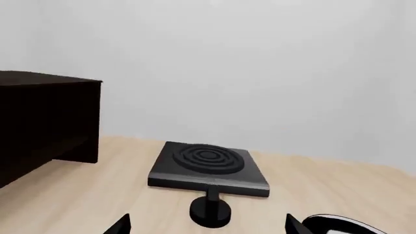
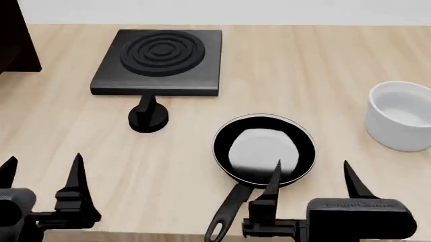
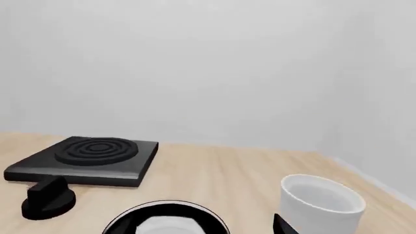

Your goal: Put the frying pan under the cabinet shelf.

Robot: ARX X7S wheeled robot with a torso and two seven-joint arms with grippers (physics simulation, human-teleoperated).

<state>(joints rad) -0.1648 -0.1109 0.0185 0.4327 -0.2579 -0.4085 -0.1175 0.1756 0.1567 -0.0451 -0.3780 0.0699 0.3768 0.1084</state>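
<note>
The frying pan (image 2: 264, 148) lies on the wooden table in the head view, front centre, with its long black handle (image 2: 229, 212) pointing toward me. Its rim also shows in the right wrist view (image 3: 165, 219) and at the edge of the left wrist view (image 1: 344, 225). The dark cabinet shelf (image 1: 46, 122) stands at the table's far left and only its corner shows in the head view (image 2: 17, 40). My right gripper (image 2: 313, 181) is open and empty, just in front of the pan beside its handle. My left gripper (image 2: 42, 174) is open and empty at the front left.
A square black stove plate (image 2: 160, 60) with concentric rings sits at the back centre, with a black knob (image 2: 148, 118) in front of it. A white bowl (image 2: 402, 115) stands at the right. A pale wall runs behind the table.
</note>
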